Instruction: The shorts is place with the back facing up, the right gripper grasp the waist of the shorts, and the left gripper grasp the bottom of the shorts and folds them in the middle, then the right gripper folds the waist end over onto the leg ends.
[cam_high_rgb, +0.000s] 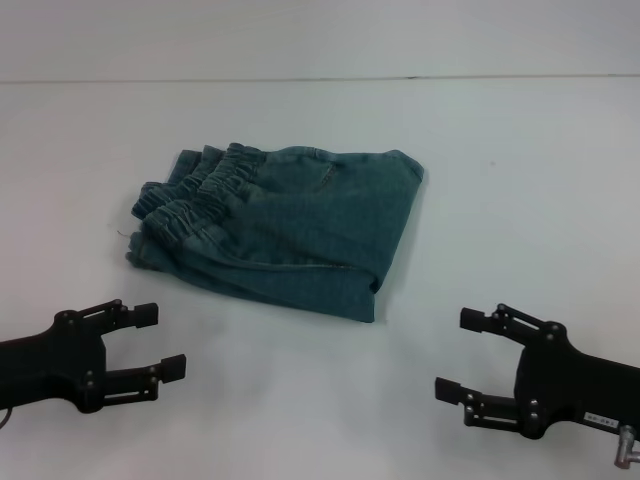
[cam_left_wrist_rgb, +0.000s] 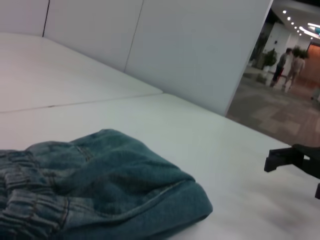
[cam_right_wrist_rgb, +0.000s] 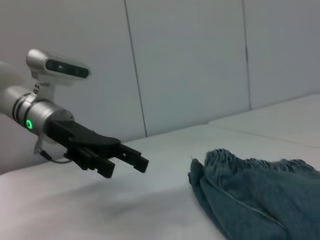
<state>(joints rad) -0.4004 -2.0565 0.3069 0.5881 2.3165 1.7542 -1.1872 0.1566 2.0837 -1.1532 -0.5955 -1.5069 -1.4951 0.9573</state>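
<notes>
The blue-green denim shorts (cam_high_rgb: 300, 225) lie folded into a compact bundle on the white table, also seen in the left wrist view (cam_left_wrist_rgb: 100, 190) and the right wrist view (cam_right_wrist_rgb: 255, 195). The gathered waist (cam_high_rgb: 205, 190) lies on top at the bundle's left end. I cannot make out the leg ends or the bottom hems. My left gripper (cam_high_rgb: 162, 341) hovers open near the front left, apart from the cloth, and shows in the right wrist view (cam_right_wrist_rgb: 127, 167). At the front right my right gripper (cam_high_rgb: 458, 354) is open and holds nothing. One of its fingers (cam_left_wrist_rgb: 282, 157) shows in the left wrist view.
The white table (cam_high_rgb: 520, 200) stretches around the bundle, with a seam (cam_high_rgb: 300, 80) along the back. Pale wall panels (cam_right_wrist_rgb: 190, 60) stand behind. An open hallway with people (cam_left_wrist_rgb: 290, 65) shows far off in the left wrist view.
</notes>
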